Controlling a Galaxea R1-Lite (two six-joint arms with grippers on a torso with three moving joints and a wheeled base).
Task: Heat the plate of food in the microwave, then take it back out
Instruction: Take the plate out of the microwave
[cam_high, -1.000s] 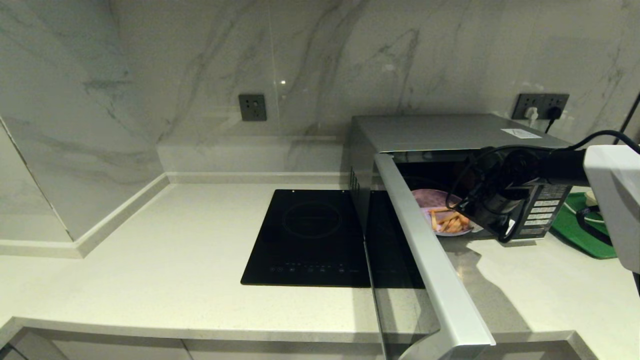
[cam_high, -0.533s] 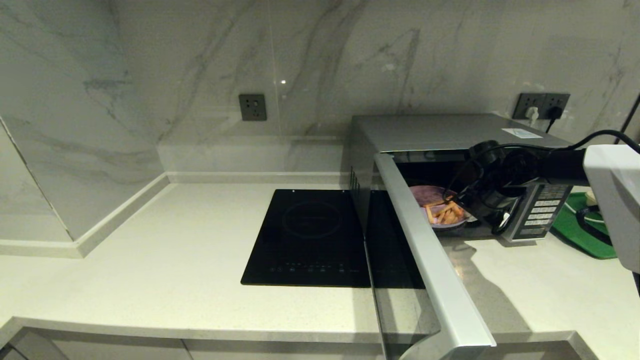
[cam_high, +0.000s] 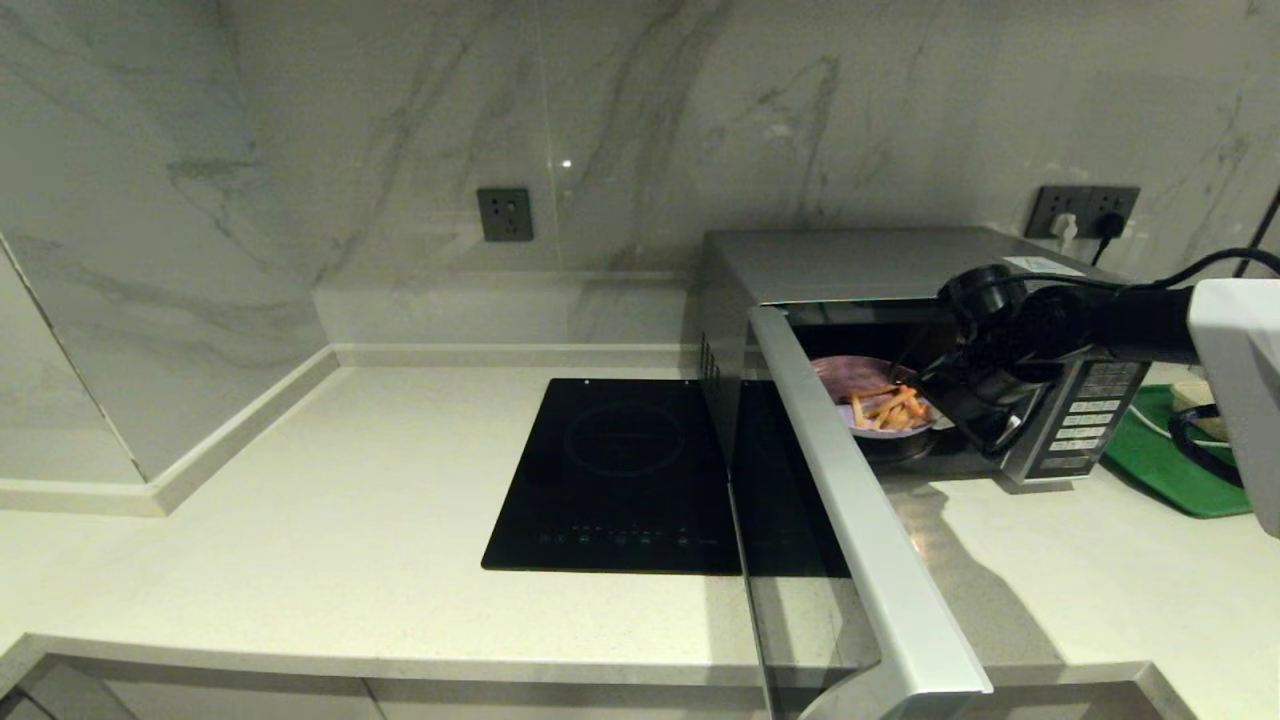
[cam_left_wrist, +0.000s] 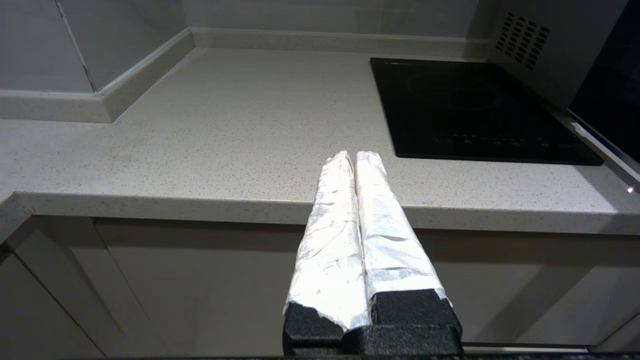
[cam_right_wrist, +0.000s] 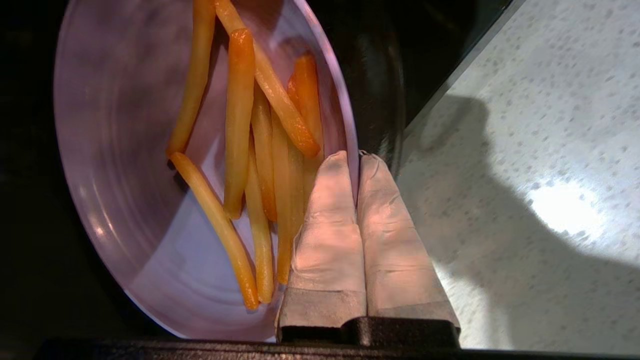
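We see our right gripper (cam_right_wrist: 357, 155) clamped tight on the rim of the plate of food (cam_right_wrist: 125, 165), held in the open microwave (cam_high: 880, 265) doorway; our left gripper (cam_left_wrist: 355, 156) sits closed, empty, before the countertop (cam_left_wrist: 200, 135) edge.

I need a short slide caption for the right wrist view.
Right claw shut on the rim of the plate of food at the microwave opening.
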